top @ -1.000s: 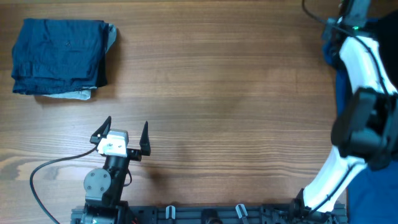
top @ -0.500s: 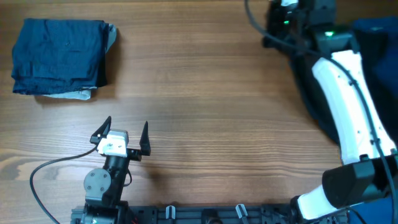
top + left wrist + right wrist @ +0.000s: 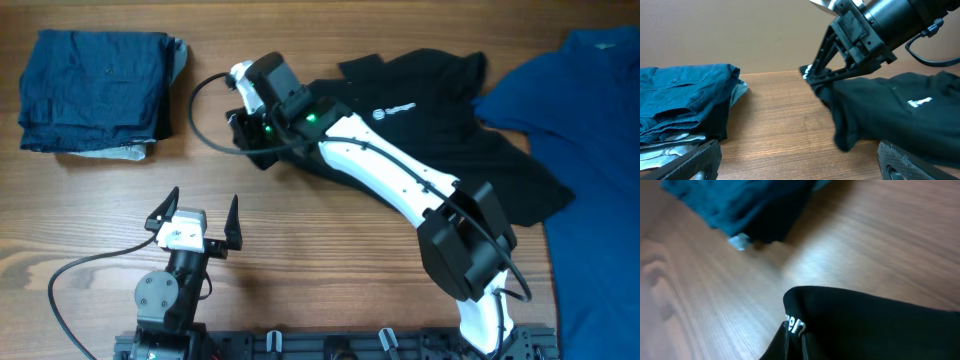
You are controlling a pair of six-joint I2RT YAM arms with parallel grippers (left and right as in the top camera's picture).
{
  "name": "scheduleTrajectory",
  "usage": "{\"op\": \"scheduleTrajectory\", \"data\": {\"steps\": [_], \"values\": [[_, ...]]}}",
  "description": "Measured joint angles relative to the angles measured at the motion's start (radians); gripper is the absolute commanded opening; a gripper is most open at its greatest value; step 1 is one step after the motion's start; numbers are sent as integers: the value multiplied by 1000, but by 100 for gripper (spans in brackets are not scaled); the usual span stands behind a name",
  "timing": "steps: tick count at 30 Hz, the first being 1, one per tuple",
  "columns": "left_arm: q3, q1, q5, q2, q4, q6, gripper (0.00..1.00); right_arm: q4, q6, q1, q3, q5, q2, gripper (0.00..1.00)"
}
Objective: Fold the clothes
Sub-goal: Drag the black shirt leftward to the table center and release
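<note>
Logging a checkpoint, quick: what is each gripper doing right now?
Left gripper: open, holding nothing.
Right gripper: shut on the shirt.

Matt black cloth shirt on smooth grained wood table; glossy white plastic right arm.

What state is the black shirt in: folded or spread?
Spread, unfolded: the black shirt lies loose and rumpled, logo up, one edge pinched by the right gripper.
</note>
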Motion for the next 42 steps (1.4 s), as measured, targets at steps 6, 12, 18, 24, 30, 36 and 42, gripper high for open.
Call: {"op": "scheduleTrajectory", "data": {"steps": [6,12,18,24,30,36,42], "values": [[0,0,0,0,0,0,100,0,-2,27,0,-53,0,84],[0,0,0,0,0,0,100,-159,-53,-160,0,50,-188,76],[0,0,0,0,0,0,100,-363,-50,-504,19,139,-360,5],[0,0,0,0,0,0,100,-288,-47,-671,19,200,-133,6],[0,0,0,0,0,0,100,-250,-46,-681,17,237,106,7],[0,0,0,0,1,0,100,-146,-47,-681,20,251,232,4],[0,0,0,0,0,0,100,182,-47,-681,39,251,320,4]]}}
